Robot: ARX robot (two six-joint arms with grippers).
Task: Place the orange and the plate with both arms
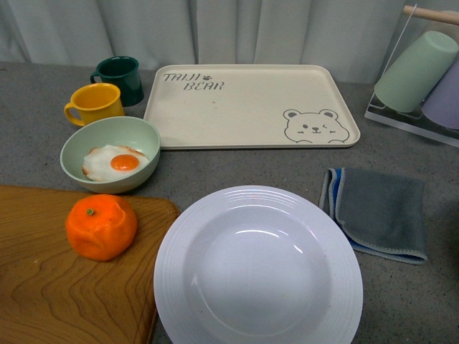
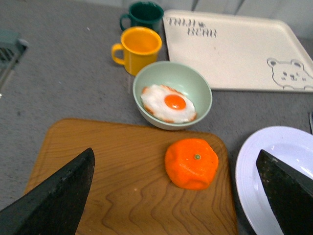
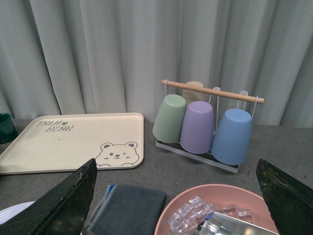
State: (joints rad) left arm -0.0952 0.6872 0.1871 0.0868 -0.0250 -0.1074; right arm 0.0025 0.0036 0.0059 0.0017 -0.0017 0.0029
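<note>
The orange (image 1: 101,226) sits on the wooden cutting board (image 1: 50,301) at the front left. The white plate (image 1: 258,266) with a ridged rim lies on the grey table beside the board. Neither gripper shows in the front view. In the left wrist view the left gripper (image 2: 178,193) is open and empty, above and short of the orange (image 2: 191,163), with the plate's edge (image 2: 249,166) by one finger. The right gripper (image 3: 178,196) is open and empty, over a pink bowl and cloth; a sliver of the plate (image 3: 12,211) shows.
A pale green bowl (image 1: 110,153) with a fried egg, a yellow mug (image 1: 95,103) and a dark green mug (image 1: 120,77) stand behind the board. A cream bear tray (image 1: 247,107) lies at the back. A grey cloth (image 1: 378,211), a cup rack (image 1: 423,79) and a pink bowl of ice (image 3: 220,210) are to the right.
</note>
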